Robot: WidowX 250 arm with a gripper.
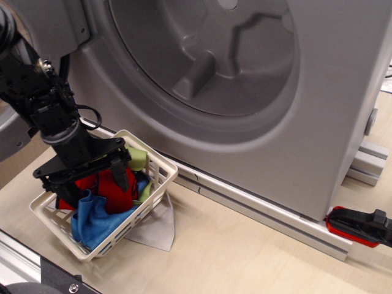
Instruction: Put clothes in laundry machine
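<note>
The clothes lie in a white slotted basket (160,164) on the table, left of centre: a red cloth (113,191), a blue cloth (95,223) in front of it, and a light green cloth (138,158) at the back. My black gripper (95,185) reaches down into the basket. Its two fingers are spread, one on each side of the red cloth and touching the pile. The laundry machine (318,122) fills the back, with its ribbed grey drum (202,55) open. Its door (43,24) is swung out at the upper left.
A grey cloth (156,231) lies flat under the basket's front corner. An aluminium rail (245,205) runs along the machine's base. A red-and-black clamp (349,225) sits at the right edge. Another rail (18,263) crosses the bottom left corner.
</note>
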